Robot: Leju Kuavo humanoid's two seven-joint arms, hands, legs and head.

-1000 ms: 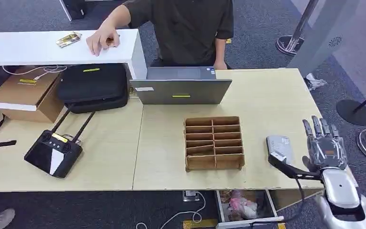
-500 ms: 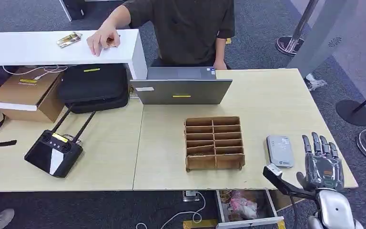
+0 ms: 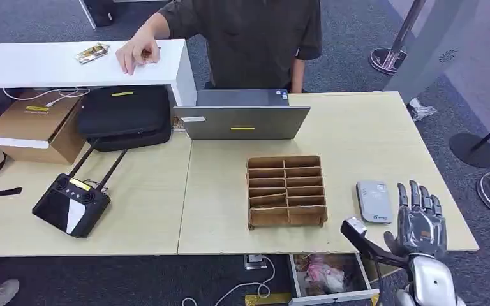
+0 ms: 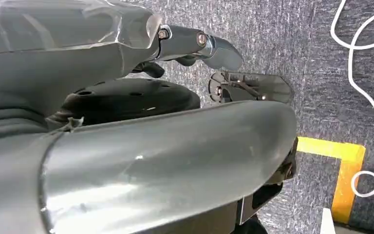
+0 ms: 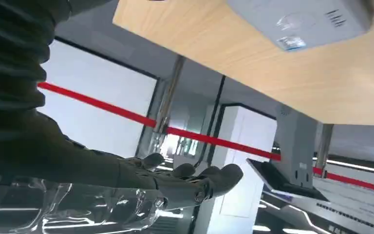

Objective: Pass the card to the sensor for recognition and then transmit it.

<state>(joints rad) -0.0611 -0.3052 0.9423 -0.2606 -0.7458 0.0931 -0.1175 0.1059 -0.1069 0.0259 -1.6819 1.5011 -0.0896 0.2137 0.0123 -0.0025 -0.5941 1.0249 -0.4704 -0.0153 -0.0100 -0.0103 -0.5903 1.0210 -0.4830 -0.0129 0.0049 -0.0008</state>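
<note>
Silver-grey and holding nothing, the robot's right hand (image 3: 420, 220) hovered with fingers upright and apart at the bench's (image 3: 370, 127) front right corner, just beside the grey card sensor (image 3: 374, 201) lying flat near that front edge. The left hand's (image 4: 195, 44) grasp could not be told; its wrist view looked down at carpet and a loose white cable (image 4: 365, 92). No card could be made out in either hand, so the recognition step appeared not yet begun. The likeliest card was the small gold-toned item (image 3: 92, 52) on the white counter (image 3: 38, 64) at the far left, well apart from the sensor, near the hand (image 3: 137, 54) of a person standing behind the bench. The next move seemingly called for getting a card into the right hand before presenting it over the sensor. Open bench lay behind and to the right of the sensor; the slotted wooden organiser (image 3: 286, 190) stood near on its left, with a laptop (image 3: 242, 115) at the far edge.
</note>
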